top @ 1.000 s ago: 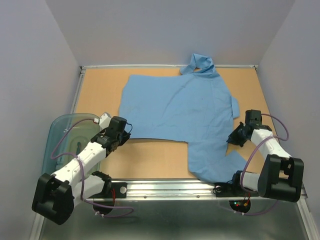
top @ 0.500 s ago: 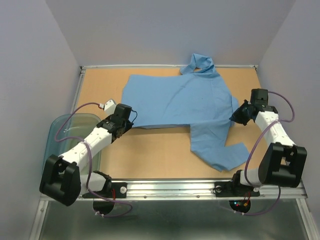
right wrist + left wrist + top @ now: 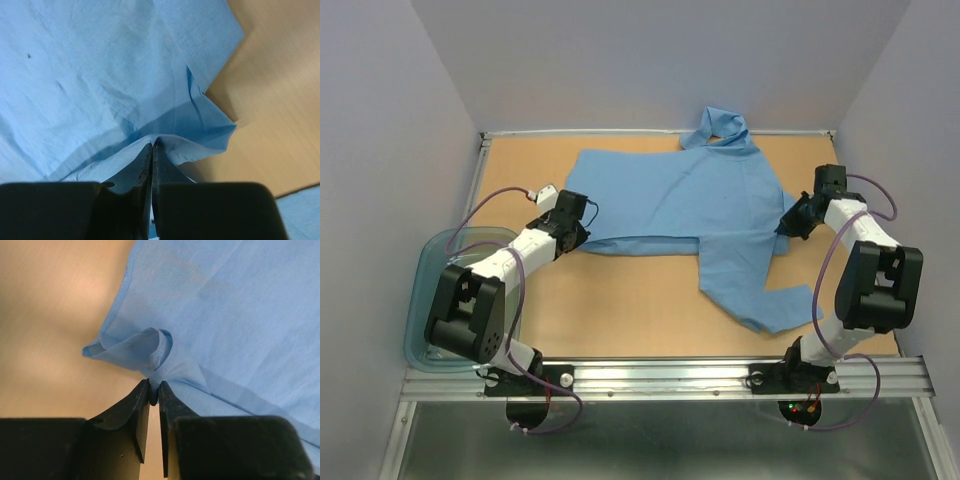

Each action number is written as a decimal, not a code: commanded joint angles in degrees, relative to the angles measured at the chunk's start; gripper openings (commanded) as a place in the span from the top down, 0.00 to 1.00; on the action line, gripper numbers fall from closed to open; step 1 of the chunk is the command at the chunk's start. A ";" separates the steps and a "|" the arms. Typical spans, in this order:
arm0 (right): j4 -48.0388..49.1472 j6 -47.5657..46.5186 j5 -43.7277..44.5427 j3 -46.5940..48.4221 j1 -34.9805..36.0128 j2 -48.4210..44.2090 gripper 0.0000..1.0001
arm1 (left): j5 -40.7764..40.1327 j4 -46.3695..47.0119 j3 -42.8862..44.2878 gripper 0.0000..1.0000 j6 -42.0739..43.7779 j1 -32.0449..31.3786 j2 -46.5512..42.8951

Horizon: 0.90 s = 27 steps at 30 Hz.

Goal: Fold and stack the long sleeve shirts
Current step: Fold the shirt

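Observation:
One light blue long sleeve shirt [image 3: 680,200] lies spread over the table, collar [image 3: 722,126] toward the right, with one sleeve [image 3: 765,300] trailing toward the front right. My left gripper [image 3: 578,228] is at the shirt's left lower edge. In the left wrist view its jaws [image 3: 154,392] stand a sliver apart, with a bunched curl of shirt [image 3: 150,347] pinched at the tips. My right gripper [image 3: 788,226] is at the shirt's right edge. In the right wrist view it [image 3: 152,142] is shut on a fold of the shirt [image 3: 90,65].
A clear bluish plastic tub [image 3: 430,290] sits off the table's left front corner, beside the left arm. Bare wooden table [image 3: 620,310] lies between the shirt's lower edge and the metal rail [image 3: 660,375] at the front. Walls close in on three sides.
Both grippers have moved away from the front edge toward the back, pulling the shirt's lower edge with them. That edge now lies higher on the table and the sleeve has followed.

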 commanded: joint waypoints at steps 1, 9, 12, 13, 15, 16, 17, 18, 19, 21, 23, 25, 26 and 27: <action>2.12 -1.25 0.59 4.15 -0.37 1.76 0.94 | -0.40 0.67 4.11 0.75 2.33 0.89 1.85; 2.47 -2.04 0.06 6.61 -0.37 4.49 0.79 | 1.62 1.02 8.77 0.55 3.65 1.50 6.07; 2.38 -2.40 -0.55 7.22 -0.37 4.50 0.69 | 3.11 1.72 9.74 0.45 3.83 2.12 6.95; 2.38 -2.48 -0.47 7.31 -0.37 4.23 0.65 | 3.20 1.81 9.74 0.43 4.00 2.38 7.13; 2.38 -3.10 -0.73 7.93 -0.37 3.10 0.54 | 3.90 2.16 10.53 0.35 4.97 3.51 7.04; 2.38 -3.36 -0.73 8.28 -0.37 2.57 0.49 | 4.34 2.34 11.23 0.29 5.41 3.96 7.04; 2.38 -3.88 -0.73 8.54 -0.37 2.04 0.38 | 4.78 3.04 11.58 0.26 5.93 4.31 7.04; 2.29 -4.15 -0.65 9.07 -0.29 1.42 0.34 | 5.39 3.31 12.02 0.23 6.46 4.84 7.04; 2.29 -4.68 -0.30 9.33 -0.20 -0.06 0.25 | 5.66 3.40 12.99 0.17 7.34 5.54 7.04; 2.21 -5.38 0.14 9.60 0.06 -1.74 0.18 | 6.45 3.49 13.96 0.13 8.13 6.25 7.22; 2.12 -6.69 0.15 9.60 1.03 -4.20 0.16 | 7.59 2.70 15.19 0.12 8.57 6.51 6.34; 2.03 -8.54 -1.68 9.25 3.13 -6.65 0.16 | 8.91 2.60 14.67 0.12 8.32 6.51 4.15; 2.12 -9.07 -2.57 9.25 5.32 -7.19 0.16 | 10.40 2.78 14.14 0.12 8.14 6.42 2.40; 2.03 -9.60 -3.10 9.33 5.34 -7.63 0.15 | 11.02 2.78 13.53 0.12 7.88 6.42 1.60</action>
